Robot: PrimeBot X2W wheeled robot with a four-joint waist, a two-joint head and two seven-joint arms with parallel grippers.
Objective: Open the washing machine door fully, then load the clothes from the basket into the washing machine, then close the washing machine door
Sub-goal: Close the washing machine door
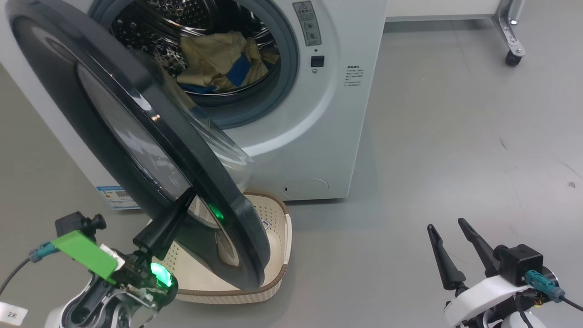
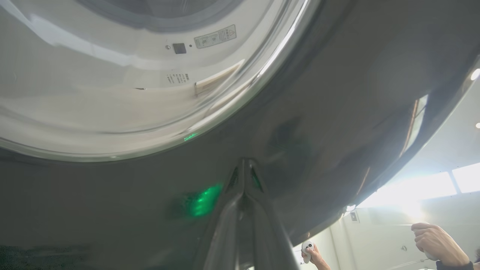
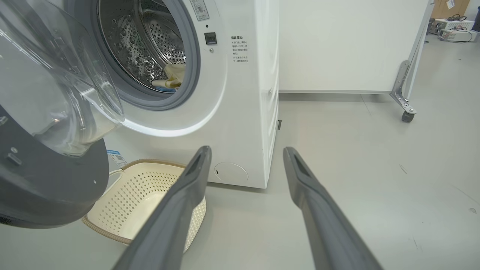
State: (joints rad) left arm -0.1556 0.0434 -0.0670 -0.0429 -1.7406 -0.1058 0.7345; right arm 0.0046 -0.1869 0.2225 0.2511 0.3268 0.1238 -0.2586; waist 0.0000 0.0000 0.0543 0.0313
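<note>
Washing machine (image 1: pixel 314 136): white front-loader, seen from 9 to 1 o'clock in the head view, drum open. Door (image 1: pixel 150 150): stands about half open and runs from 11 to 6 o'clock across the machine front. It is judged rigid, fairly heavy and hinged, so it is to be pushed rather than gripped. The wide black rim is glossy and judged slippery. Contact is best placed on the rim near the free edge, off the bulging glass. Basket (image 1: pixel 278 218): on the floor below the door, partly hidden by it; no garment is seen in the visible part. Clothes (image 1: pixel 223 59): cream with blue trim, heaped inside the drum; judged soft and light. Left claw (image 1: pixel 189 196): fingers pressed together with nothing between them, tips laid against the door's outer face at 7 o'clock. Right claw (image 1: pixel 446 224): spread wide and empty, at 4 o'clock above bare floor. Writing: a grey warning sticker (image 1: pixel 307 23) with a triangle sign, a block of small print (image 1: pixel 353 75) and a blue-edged label (image 1: pixel 116 197) are noted; none can be read.
</note>
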